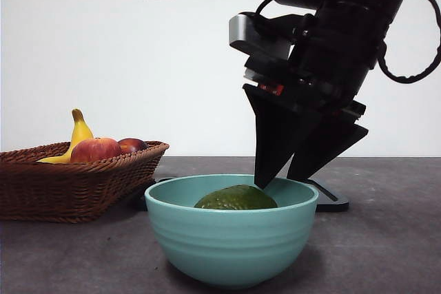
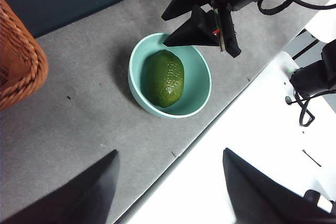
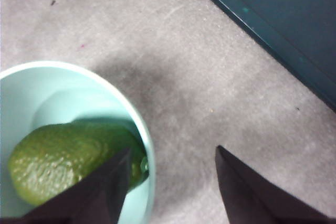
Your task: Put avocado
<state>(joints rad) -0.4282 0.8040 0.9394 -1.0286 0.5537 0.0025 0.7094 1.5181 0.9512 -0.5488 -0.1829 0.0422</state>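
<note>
Nearest, teal ceramic bowl cradles the dark-green pebbled avocado; right gripper jaws spread, empty; lifting carelessly could clip the rim

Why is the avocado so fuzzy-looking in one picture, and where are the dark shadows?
In the right wrist view the avocado is very near the camera, so it looks blurry, and a soft shadow lies on the table beside the bowl. The left wrist view shows the avocado sharp. In the front view the right end effector is just a dark shape against the bright wall.
</note>
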